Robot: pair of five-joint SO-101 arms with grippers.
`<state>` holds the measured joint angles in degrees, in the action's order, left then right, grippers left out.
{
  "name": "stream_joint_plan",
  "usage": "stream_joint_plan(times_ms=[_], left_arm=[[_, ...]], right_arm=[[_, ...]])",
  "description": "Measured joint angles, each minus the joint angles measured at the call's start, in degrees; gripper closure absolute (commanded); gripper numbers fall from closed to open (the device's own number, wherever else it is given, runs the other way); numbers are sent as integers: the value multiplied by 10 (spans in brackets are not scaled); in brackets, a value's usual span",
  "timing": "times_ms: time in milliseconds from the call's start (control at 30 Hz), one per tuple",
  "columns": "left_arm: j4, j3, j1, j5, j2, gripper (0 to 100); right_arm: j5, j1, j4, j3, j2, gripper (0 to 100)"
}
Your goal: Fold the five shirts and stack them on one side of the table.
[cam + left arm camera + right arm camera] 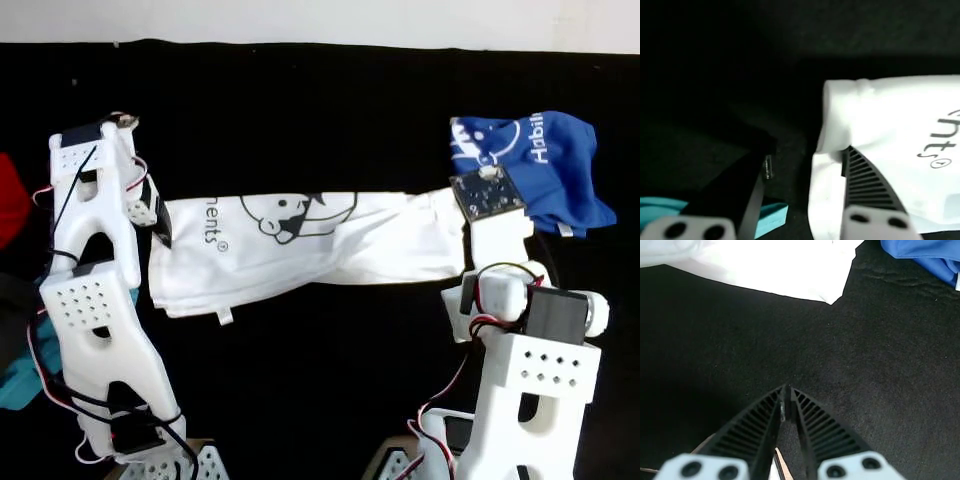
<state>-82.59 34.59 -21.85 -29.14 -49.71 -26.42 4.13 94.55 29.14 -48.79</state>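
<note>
My left gripper [807,150] is gaping wide, one finger touching the long white printed fabric shirt [300,250] lying across the black cloth table [320,380]. My right gripper [786,390] is hovering closed, empty; white wall [320,20] behind.

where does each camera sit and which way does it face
High view: fixed overhead, looking down at the black-covered table; white left arm and right arm, long white printed shirt between them.
Left wrist view: on the left arm, facing that shirt's end past its open left claw.
Right wrist view: on the right arm, facing the table past its shut right claw.
Shared: white shirt in all; crumpled blue shirt in high and right wrist.
</note>
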Motion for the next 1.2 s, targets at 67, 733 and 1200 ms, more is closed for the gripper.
stream_joint_plan(times_ms=[67, 733, 1200], left_arm=[[-23, 25, 7, 0, -16, 981], [-149, 246, -76, -59, -58, 991], [-184, 175, 191, 36, 172, 991]], right_arm=[[0, 0, 0, 0, -2, 991], [30, 45, -144, 156, -2, 991], [-28, 238, -305, 393, -2, 991]])
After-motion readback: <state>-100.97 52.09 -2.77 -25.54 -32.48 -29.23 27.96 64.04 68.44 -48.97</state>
